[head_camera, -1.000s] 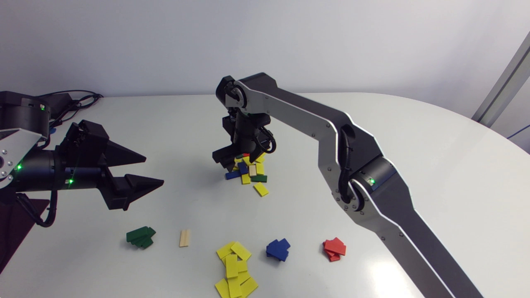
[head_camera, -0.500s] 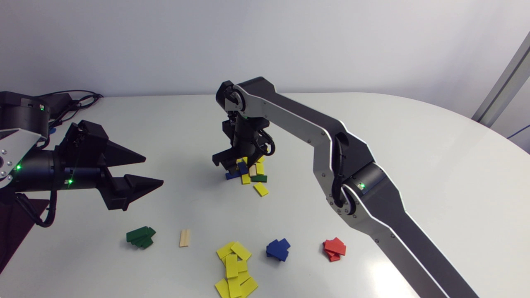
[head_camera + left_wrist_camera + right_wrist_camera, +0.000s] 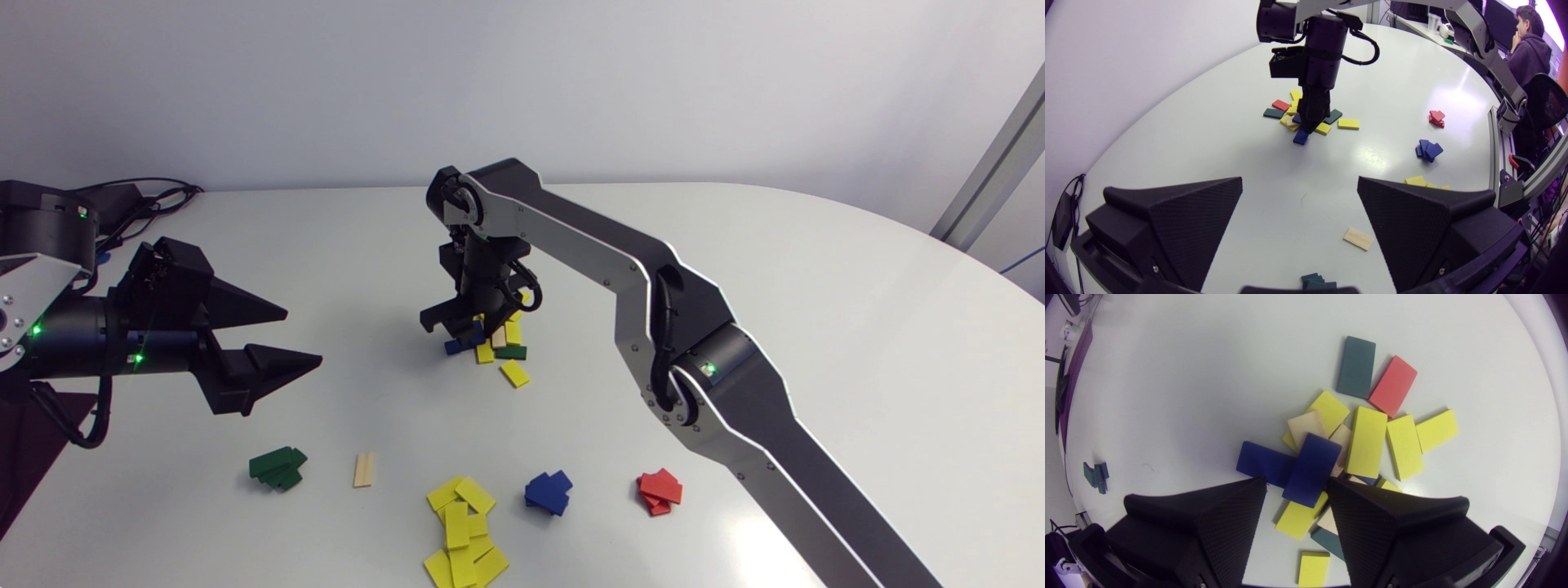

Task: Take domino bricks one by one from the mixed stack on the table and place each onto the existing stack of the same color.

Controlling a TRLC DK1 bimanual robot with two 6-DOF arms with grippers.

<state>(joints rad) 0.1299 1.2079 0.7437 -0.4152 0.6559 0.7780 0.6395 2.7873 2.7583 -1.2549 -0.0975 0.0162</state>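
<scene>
Brick, dark blue, flat and rectangular [image 3: 1312, 465], tops the mixed pile [image 3: 1367, 441] midway between the bench's [image 3: 735, 269] side edges; its long axis runs forward between the spread fingers of the right claw [image 3: 1296, 482], which pinches nothing yet.

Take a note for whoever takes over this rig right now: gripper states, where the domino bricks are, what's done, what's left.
Left gripper: open, empty, above the table on its left side.
Right gripper: open, down on the mixed pile, fingers either side of the top blue brick, not clamped on it.
Sorted row in front of the pile: green stack, single wood brick, yellow stack, blue stack, red stack.
Done: those stacks are started.
Left: grasp the blue brick, carry it to the blue stack, then sort the pile's yellow, wood, green, red and other blue bricks.
</scene>
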